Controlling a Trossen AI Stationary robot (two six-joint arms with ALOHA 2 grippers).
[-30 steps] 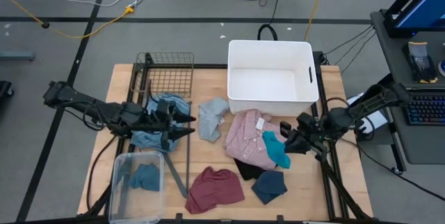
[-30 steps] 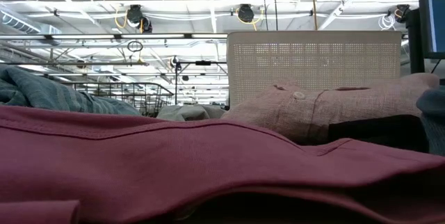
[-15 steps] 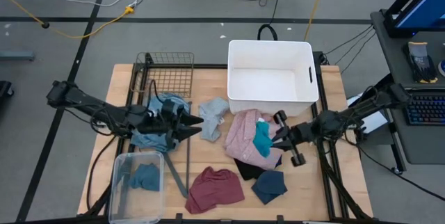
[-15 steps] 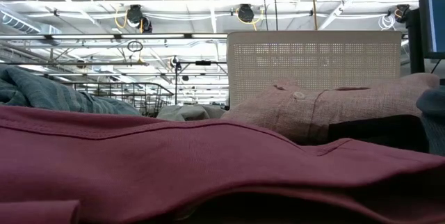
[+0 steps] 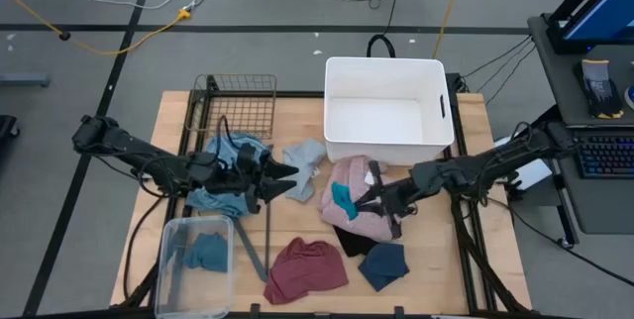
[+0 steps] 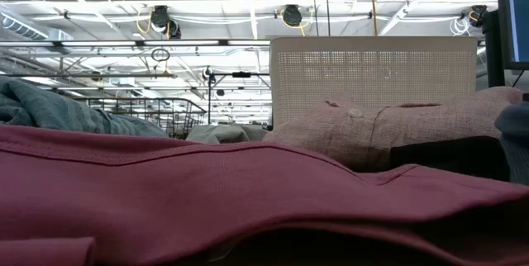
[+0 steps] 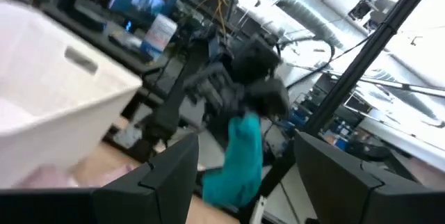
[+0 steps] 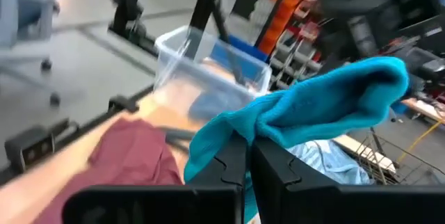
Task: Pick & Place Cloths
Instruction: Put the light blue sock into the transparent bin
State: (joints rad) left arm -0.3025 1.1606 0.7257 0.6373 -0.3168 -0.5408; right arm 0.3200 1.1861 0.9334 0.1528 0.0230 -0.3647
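The right gripper (image 5: 349, 201) has its jaws clamped on the teal cloth (image 5: 342, 198), which hangs in the air above the pink shirt (image 5: 359, 182). In the right wrist view the teal cloth (image 8: 306, 109) bunches up over the closed fingers (image 8: 229, 172).

The left gripper (image 5: 287, 171) hovers with its jaws apart and nothing between them, pointing toward the right arm, above the gap between the striped top (image 5: 230, 151) and the grey-blue piece (image 5: 302, 157). In its wrist view its dark fingers (image 7: 174, 172) frame the dangling teal cloth (image 7: 240, 158).

The pink shirt lies on the surface (image 5: 173, 126) just in front of the white tub (image 5: 386, 66). Partly under it sits a black piece (image 5: 349, 242), with a navy piece (image 5: 384, 264) beside that and a maroon piece (image 5: 309, 265) near the front edge. A clear bin (image 5: 170, 260) at the front left corner holds another blue-green cloth (image 5: 206, 252). A wire basket (image 5: 243, 106) stands at the back, left of the tub. From table height the maroon piece (image 6: 207, 200) fills the foreground, with the pink shirt (image 6: 388, 130) behind it.
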